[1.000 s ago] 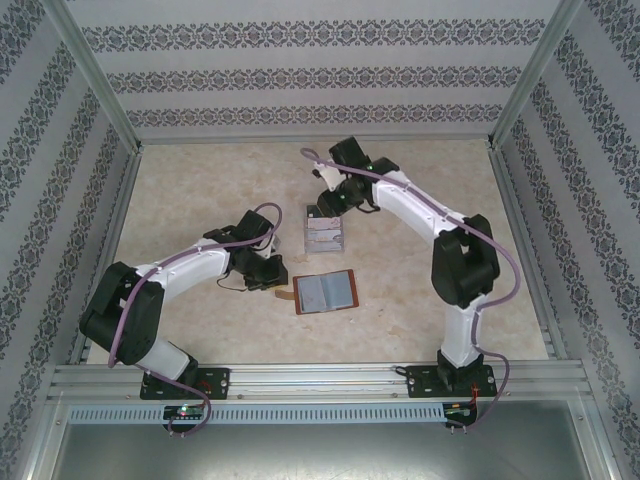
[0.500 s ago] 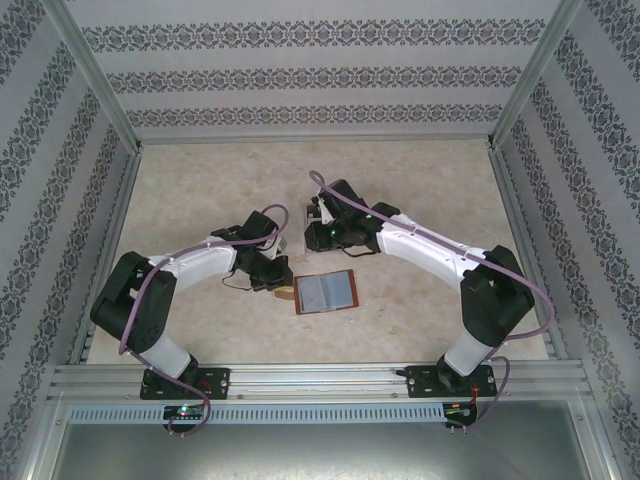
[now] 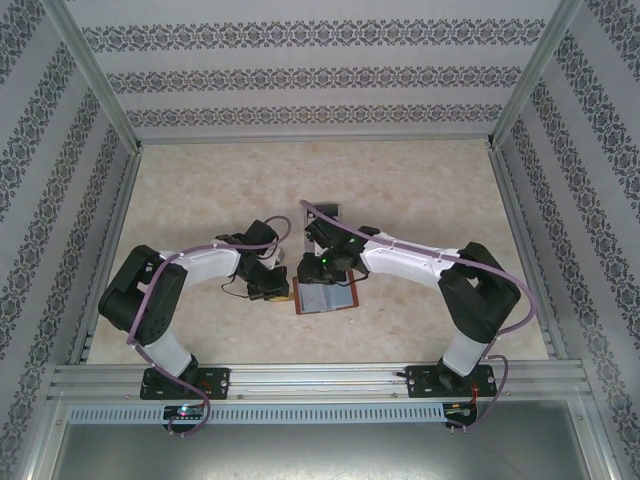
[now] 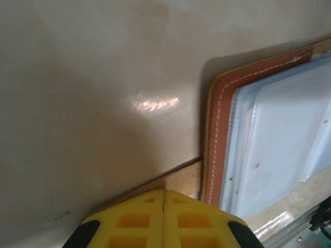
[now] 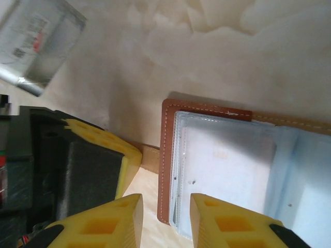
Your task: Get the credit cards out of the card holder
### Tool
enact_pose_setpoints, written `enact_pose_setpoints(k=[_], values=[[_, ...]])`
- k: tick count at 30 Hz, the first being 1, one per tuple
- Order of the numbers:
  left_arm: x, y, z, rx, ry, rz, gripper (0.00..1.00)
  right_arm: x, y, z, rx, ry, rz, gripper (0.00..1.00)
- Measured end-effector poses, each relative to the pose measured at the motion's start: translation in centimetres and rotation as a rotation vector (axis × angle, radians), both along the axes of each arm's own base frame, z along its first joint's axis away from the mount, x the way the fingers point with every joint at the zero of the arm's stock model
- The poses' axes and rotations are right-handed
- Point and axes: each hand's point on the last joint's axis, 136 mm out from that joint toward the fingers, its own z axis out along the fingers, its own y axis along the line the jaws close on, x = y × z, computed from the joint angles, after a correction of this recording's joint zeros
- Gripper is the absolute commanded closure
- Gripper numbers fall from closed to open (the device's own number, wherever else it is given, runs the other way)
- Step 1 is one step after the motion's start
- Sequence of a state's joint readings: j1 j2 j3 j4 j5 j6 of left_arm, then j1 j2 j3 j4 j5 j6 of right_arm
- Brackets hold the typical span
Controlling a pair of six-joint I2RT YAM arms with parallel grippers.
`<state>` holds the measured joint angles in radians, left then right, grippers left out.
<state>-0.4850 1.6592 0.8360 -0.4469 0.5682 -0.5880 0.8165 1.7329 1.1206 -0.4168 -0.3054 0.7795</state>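
Two grippers over one card holder [image 5: 166,155], open flat on the table [image 3: 200,200], credit cards [image 5: 227,170] pocketed: left gripper [image 4: 164,194] pressed together on strap tab [image 4: 183,178], right gripper [image 5: 166,204] part-spread above adjoining edge; likely risk: tab slips free, holder drags along with card.

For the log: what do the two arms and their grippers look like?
Both the left arm and the right arm have white shells with black joints, a lilac cable running along each. The left gripper and right gripper have chunky yellow fingers with square recesses, black at the base.
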Motion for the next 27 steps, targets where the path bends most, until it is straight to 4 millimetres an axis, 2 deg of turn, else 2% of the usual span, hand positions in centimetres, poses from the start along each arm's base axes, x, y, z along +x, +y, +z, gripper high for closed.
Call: enact_pose_setpoints(k=[14, 21, 27], values=[[0.1, -0.1, 0.0, -0.009, -0.008, -0.006, 0.95, -2.0, 0.5, -4.2, -0.06, 0.114, 0.018, 0.65], [0.0, -0.1, -0.1, -0.014, -0.013, -0.006, 0.95, -1.9, 0.6, -4.0, -0.109, 0.097, 0.024, 0.57], [0.0, -0.1, -0.1, -0.016, -0.016, -0.006, 0.95, -1.9, -0.9, -4.1, -0.226, 0.067, 0.028, 0.53]])
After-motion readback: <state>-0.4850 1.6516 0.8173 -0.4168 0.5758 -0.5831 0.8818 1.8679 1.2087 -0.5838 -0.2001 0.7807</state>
